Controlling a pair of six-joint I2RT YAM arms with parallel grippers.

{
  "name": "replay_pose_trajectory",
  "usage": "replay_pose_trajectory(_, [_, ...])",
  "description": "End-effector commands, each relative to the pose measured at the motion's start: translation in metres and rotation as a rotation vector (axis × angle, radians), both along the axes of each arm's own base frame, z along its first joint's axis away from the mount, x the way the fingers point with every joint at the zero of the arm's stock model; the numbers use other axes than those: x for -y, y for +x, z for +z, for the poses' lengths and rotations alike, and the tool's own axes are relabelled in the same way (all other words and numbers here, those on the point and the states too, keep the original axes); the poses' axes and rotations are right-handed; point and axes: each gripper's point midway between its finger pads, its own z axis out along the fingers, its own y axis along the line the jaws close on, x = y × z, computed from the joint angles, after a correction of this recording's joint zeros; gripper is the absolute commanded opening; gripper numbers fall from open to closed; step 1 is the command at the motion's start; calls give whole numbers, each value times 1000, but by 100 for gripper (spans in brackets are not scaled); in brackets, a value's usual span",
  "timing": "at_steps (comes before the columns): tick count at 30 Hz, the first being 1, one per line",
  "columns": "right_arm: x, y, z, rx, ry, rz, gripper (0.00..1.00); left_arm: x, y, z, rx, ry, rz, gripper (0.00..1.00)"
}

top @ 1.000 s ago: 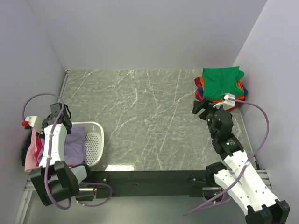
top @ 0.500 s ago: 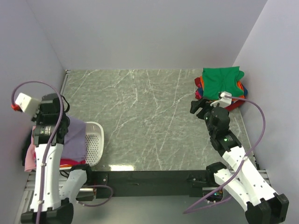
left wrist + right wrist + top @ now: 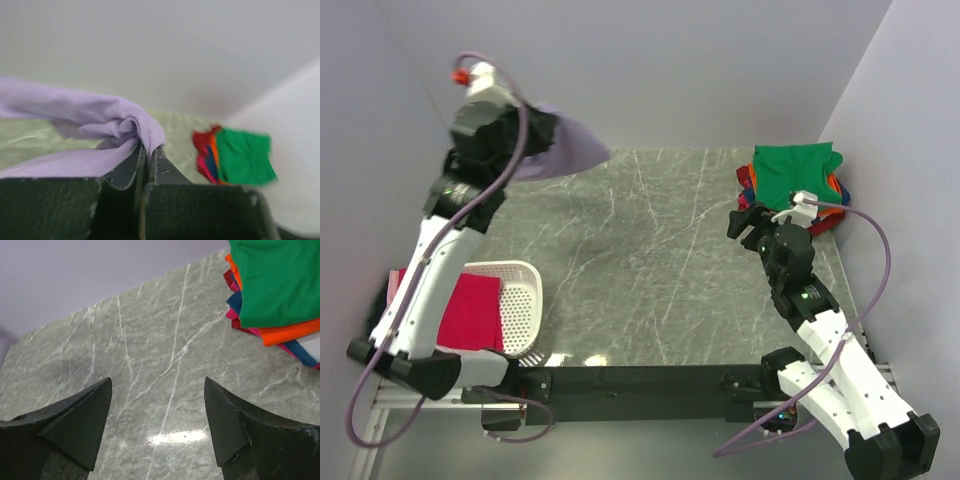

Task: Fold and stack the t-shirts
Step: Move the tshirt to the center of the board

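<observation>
- Marbled surface (image 3: 650, 260) is loaded with a folded stack (image 3: 795, 185) at far right.
- Lavender shirt (image 3: 90, 115) is pinched aloft in left pincer (image 3: 146, 150); right pincer (image 3: 157, 385) is spread, unloaded.
- Bunched landing is risked by the single-point grip.

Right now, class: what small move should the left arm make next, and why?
Probably swing the lavender shirt over the middle of the table and lower it. The left pincer is shut on it, holding it high and bunched, so it likely needs spreading flat before folding.
</observation>
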Motion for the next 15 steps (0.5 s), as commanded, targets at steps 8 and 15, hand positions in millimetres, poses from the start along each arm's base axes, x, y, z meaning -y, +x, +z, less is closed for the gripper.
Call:
replay_pose_trajectory(8, [17,-4,34,56,-24,-81,81,97,-14,-78,-125,-27,-253,38])
replay_pose_trajectory(15, [5,11,22,-7,-57,-36,81,59,-21,-219,-430,104,-22,78])
